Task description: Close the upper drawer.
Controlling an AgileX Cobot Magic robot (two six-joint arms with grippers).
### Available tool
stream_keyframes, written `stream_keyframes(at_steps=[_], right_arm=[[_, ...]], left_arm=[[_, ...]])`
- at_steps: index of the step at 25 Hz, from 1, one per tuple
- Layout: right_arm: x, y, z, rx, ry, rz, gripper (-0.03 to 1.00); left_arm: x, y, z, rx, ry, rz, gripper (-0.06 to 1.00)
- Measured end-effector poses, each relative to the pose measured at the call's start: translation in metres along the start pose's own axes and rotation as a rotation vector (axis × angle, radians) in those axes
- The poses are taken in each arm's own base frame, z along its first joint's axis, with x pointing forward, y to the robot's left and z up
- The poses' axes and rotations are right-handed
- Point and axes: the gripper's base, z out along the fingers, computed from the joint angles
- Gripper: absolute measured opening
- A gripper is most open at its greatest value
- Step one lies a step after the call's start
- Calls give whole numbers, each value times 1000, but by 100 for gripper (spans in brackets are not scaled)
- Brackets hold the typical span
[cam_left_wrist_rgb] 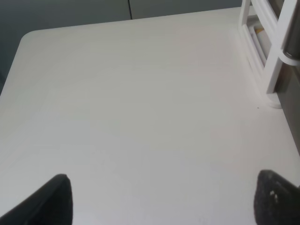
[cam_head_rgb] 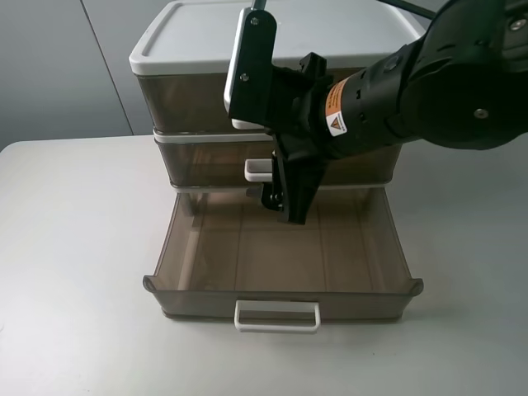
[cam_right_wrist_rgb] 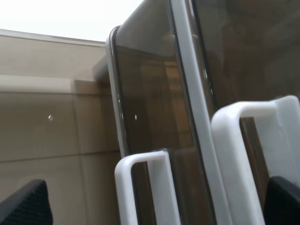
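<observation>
The upper drawer [cam_head_rgb: 188, 101] is the top smoky-brown one of a three-drawer cabinet; its front looks level with the cabinet front. Its white loop handle [cam_right_wrist_rgb: 248, 154] shows large in the right wrist view; in the high view only a corner of it [cam_head_rgb: 246, 124] shows under my right arm. My right gripper [cam_head_rgb: 286, 196] hangs fingers-down in front of the two higher drawers. It is open [cam_right_wrist_rgb: 154, 208], with one fingertip [cam_right_wrist_rgb: 283, 197] beside the middle drawer's handle, holding nothing. My left gripper [cam_left_wrist_rgb: 164, 204] is open and empty over bare table, out of the high view.
The lowest drawer [cam_head_rgb: 280, 247] stands pulled far out and empty, its white handle [cam_head_rgb: 276, 316] toward the table's front. The shallow middle drawer [cam_head_rgb: 206, 165] is in, handle [cam_head_rgb: 259, 170] beside my right fingers. The cabinet's white frame [cam_left_wrist_rgb: 276, 56] edges the left wrist view over the table [cam_left_wrist_rgb: 140, 117].
</observation>
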Motion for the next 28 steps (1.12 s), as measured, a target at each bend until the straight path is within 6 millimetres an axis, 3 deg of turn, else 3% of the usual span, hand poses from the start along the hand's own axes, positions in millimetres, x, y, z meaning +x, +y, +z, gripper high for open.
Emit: stream_keyframes(at_steps=[9, 12, 17, 21, 24, 28], right_arm=[[-1, 0, -1, -1, -7, 22, 68], [-5, -4, -14, 18, -38, 62, 68], [-18, -5, -59, 20, -97, 176, 68], [-15, 0, -104, -27, -81, 256, 68], [-5, 6, -141, -51, -86, 325, 68], [25, 25, -185, -51, -124, 450, 68]], left_arm=[[0, 0, 0, 0, 0, 0, 74], [0, 0, 0, 0, 0, 0, 74], [0, 0, 0, 0, 0, 0, 74], [0, 0, 0, 0, 0, 0, 74], [0, 0, 0, 0, 0, 0, 74], [0, 0, 0, 0, 0, 0, 74]])
